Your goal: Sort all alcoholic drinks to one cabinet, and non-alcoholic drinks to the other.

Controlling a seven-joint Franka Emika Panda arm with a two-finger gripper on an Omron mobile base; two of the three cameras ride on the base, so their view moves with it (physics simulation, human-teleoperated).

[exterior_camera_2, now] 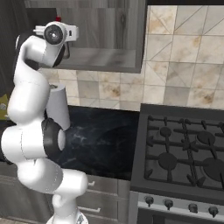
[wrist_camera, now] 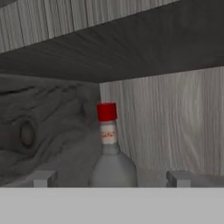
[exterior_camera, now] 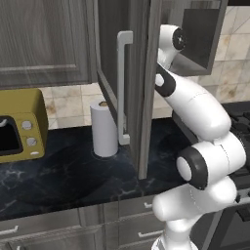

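A stout clear-grey bottle [wrist_camera: 113, 162] with a red cap [wrist_camera: 106, 112] and a small white label with red lettering stands upright on the shelf inside the wall cabinet [wrist_camera: 175, 122], near its back corner. My gripper [wrist_camera: 110, 179] is open. Its two fingertips [wrist_camera: 42, 178] stand wide apart on either side of the bottle's body and do not touch it. In the right base view the arm's wrist [exterior_camera_2: 54, 33] is raised to the cabinet's opening, and a bit of red cap [exterior_camera_2: 58, 19] peeks out above it. In the left base view the wrist [exterior_camera: 172, 40] reaches in behind the open door.
The open cabinet door [exterior_camera: 141, 73] with its long handle [exterior_camera: 123, 88] hangs left of the arm. Below on the dark counter [exterior_camera: 73, 171] are a paper towel roll [exterior_camera: 104, 128] and a yellow toaster oven [exterior_camera: 19, 127]. A gas stove [exterior_camera_2: 183, 153] lies to the right.
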